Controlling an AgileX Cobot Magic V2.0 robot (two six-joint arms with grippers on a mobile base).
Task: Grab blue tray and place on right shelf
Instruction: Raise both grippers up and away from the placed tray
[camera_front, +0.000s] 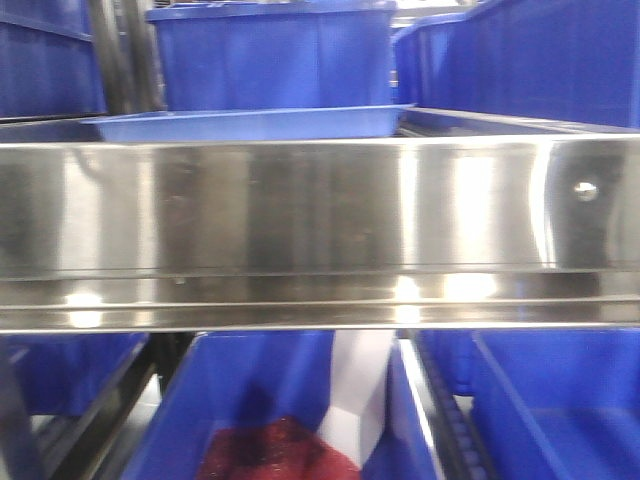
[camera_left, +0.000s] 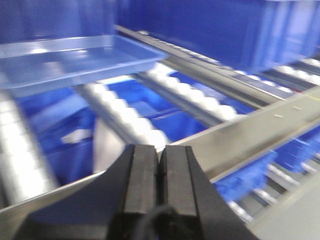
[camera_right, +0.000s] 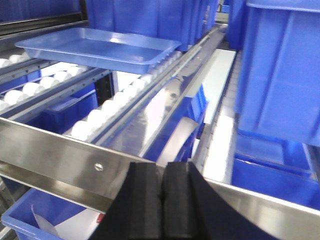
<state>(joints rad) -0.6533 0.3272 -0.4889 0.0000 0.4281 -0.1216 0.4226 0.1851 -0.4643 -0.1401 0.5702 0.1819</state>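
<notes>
Both claws (camera_left: 159, 172) (camera_right: 162, 197) closed, empty, short of blue tray (camera_right: 97, 47).

Glossy plastic blue tray (camera_right: 97, 47) sits on white rollers (camera_right: 95, 119) behind brushed, reflective steel shelf lip (camera_front: 320, 215).

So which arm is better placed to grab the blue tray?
Hard to call, slightly the left: both grippers, left and right, are shut in front of the shelf lip, but the blue tray looks nearer in its view.
</notes>
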